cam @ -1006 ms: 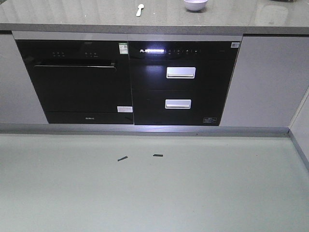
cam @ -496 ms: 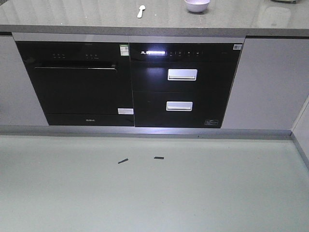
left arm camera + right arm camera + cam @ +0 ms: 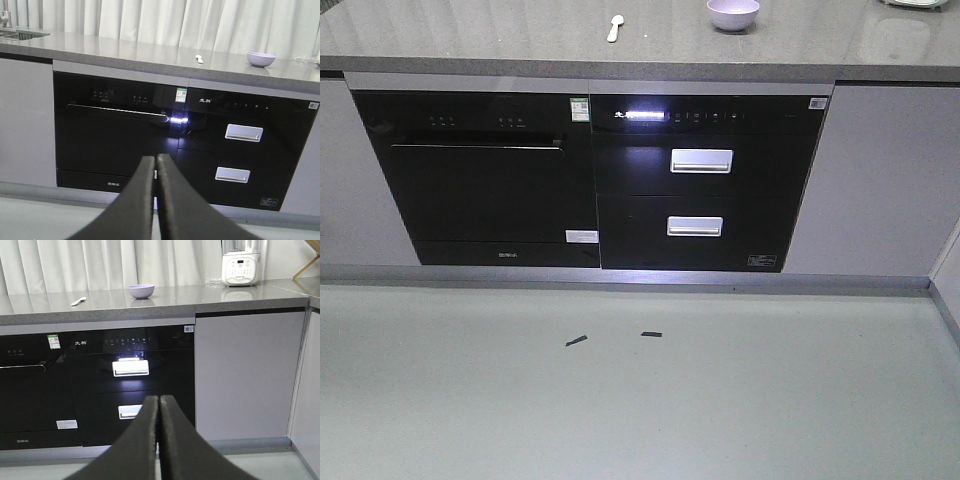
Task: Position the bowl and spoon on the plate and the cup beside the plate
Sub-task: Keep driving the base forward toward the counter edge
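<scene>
The lavender bowl stands upright on the grey countertop, with the pale spoon lying to its left, apart from it. The plate and the cup are out of view. My left gripper is shut and empty, well below and short of the counter, in front of the black appliances. In the right wrist view my right gripper is also shut with nothing in it, facing the drawers from a distance.
Under the counter sit a black oven and a black two-drawer unit with silver handles. A white appliance stands on the counter's right end. White cabinets flank the units; two dark scraps lie on the floor. Curtains hang behind.
In the front view the counter, bowl and spoon have shifted slightly down and to the right, more of the counter showing. Bowl and spoon keep their places on the counter.
</scene>
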